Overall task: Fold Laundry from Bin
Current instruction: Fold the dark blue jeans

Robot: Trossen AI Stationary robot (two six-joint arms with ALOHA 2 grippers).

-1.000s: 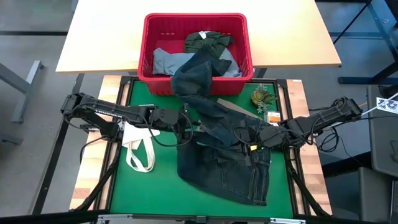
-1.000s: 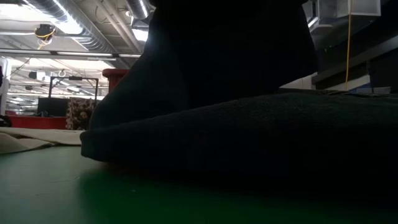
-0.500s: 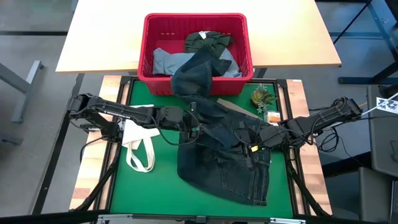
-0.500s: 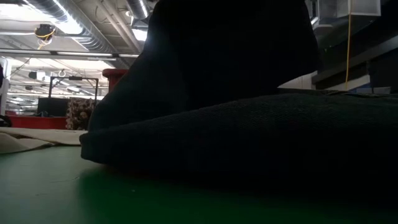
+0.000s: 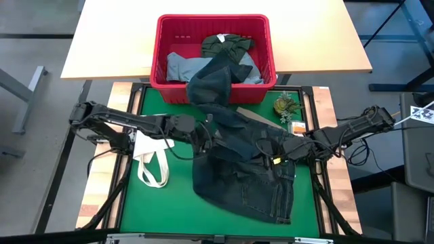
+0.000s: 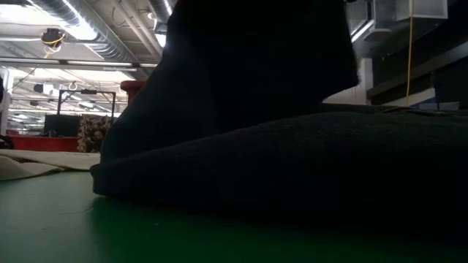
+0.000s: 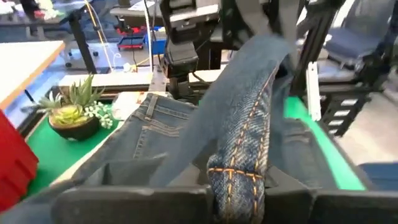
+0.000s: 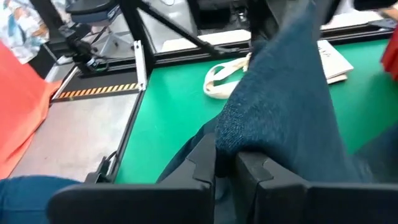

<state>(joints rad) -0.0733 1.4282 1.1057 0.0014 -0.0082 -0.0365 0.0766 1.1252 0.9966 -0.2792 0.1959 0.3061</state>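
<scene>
The dark navy jeans (image 5: pixel 244 183) lie spread on the green table. One leg (image 5: pixel 213 81) runs up over the front rim of the red bin (image 5: pixel 270 47), which holds a dark olive-green piece (image 5: pixel 227 44) and a grey piece (image 5: pixel 180 66). My left gripper (image 5: pixel 207 132) is shut on the jeans' left edge. My right gripper (image 5: pixel 281 152) is shut on their right side. In the low view the jeans (image 6: pixel 292 161) fill most of the picture as a dark mound. My left gripper pinches a thick stitched seam edge (image 7: pixel 239 177) of the jeans between its two fingers, coming nearly level from the table's left. The held edge stands raised off the table and runs away from the fingers; the rest of the jeans lies on the table. My right gripper pinches a raised fold (image 8: pixel 249 134) of the jeans between its two fingers (image 8: pixel 202 165), coming nearly level from the table's right. The fold rises above the fingers, while the cloth around it rests on the table.
A white tote bag (image 5: pixel 150 159) lies on the table's left under my left arm. A small potted plant (image 5: pixel 286 105) and a small orange item (image 5: pixel 297 127) sit at the far right corner. Green table shows bare along the near edge.
My left gripper has shut on the jeans' left edge and tipped a little. The raised part of the jeans has shifted slightly toward the table's left; the rest has stayed spread on the table.
</scene>
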